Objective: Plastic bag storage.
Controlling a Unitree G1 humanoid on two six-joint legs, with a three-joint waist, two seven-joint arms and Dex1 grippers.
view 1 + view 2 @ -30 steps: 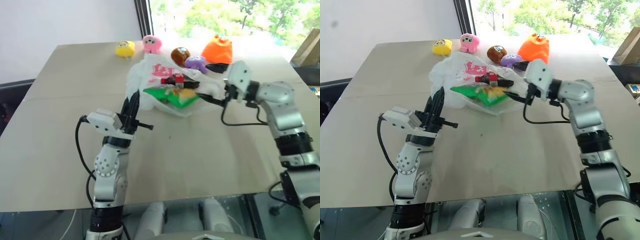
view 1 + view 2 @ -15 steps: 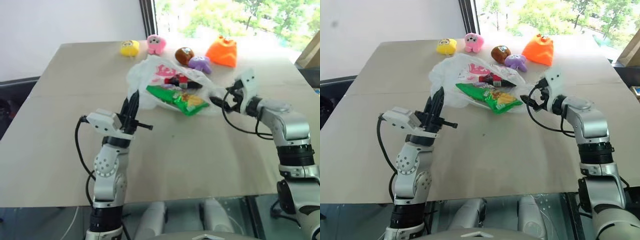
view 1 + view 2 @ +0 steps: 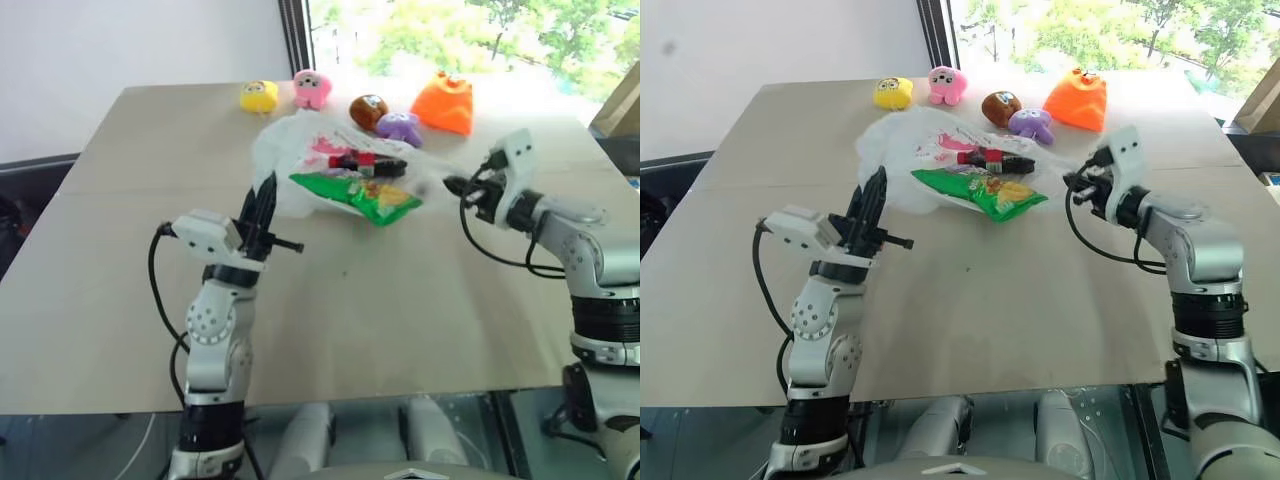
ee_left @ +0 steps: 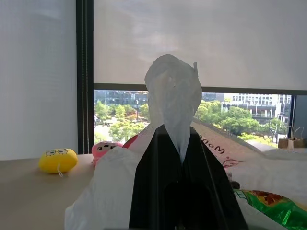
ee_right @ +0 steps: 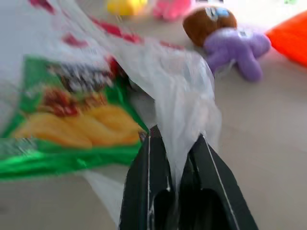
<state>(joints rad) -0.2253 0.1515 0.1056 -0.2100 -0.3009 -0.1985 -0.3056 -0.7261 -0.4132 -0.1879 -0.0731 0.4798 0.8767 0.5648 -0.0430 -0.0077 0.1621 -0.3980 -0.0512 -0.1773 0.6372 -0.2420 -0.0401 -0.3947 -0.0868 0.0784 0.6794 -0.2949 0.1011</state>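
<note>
Both claws, the left claw [image 3: 266,196] and the right claw [image 3: 1077,184], are clenched on opposite edges of the crinkly translucent white plastic bag [image 3: 300,160] near the counter's [image 3: 400,300] far edge, so they should lift evenly to keep the green chips packet [image 3: 357,194] inside.

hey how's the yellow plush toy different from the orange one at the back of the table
The yellow plush toy is small, rounded and lies at the far left of the toy row; the orange plush toy is much larger, cone-like and sits at the far right. Both rest on the table beyond the plastic bag, untouched.
</note>
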